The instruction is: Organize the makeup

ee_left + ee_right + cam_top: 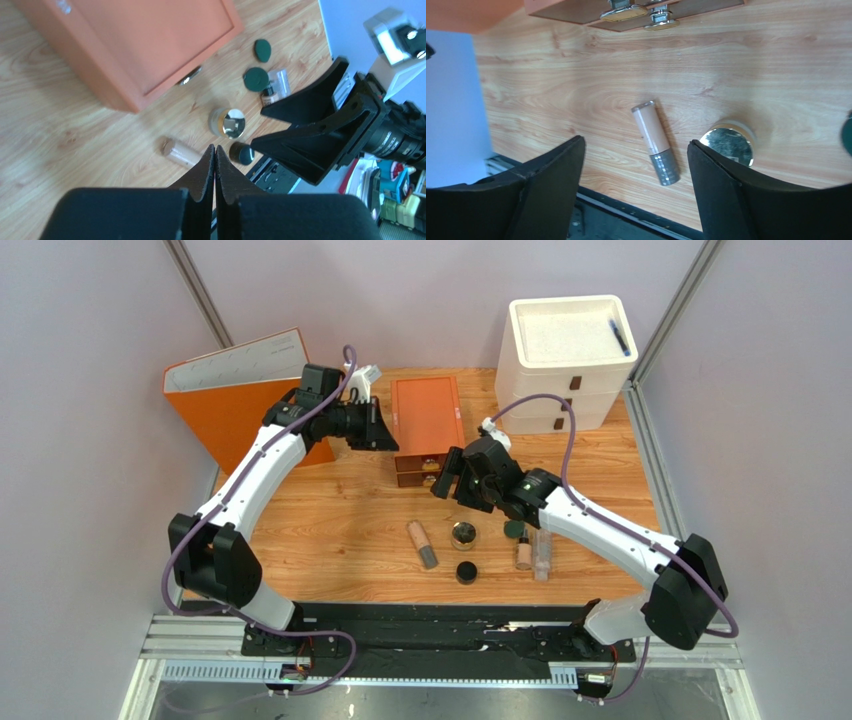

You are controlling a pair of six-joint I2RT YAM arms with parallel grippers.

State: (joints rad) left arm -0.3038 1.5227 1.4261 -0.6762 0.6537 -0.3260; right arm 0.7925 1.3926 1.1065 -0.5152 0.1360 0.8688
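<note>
From the right wrist, the near rim of the round gold jar (727, 145) is hidden behind one finger (736, 200) of the right jaws, and a dark green disc (848, 132) is cut off by the frame edge; from above, the right arm (560, 505) covers part of the discs, and the slim beige bottles (523, 552) beside it are too small to read. Those jaws stand wide apart and empty, with the beige tube (656, 142) lying flat on open counter (576, 90) framed between them and the orange drawer box (636, 10) ahead of their tips. The left jaws are pressed together on nothing beside that box, the small black pot (243, 153) shows just off their tips, the box's drawers look pushed in with contents unseen, and the white drawer unit (565, 390), well away from both, has a black pen (620, 337) in its top tray.
</note>
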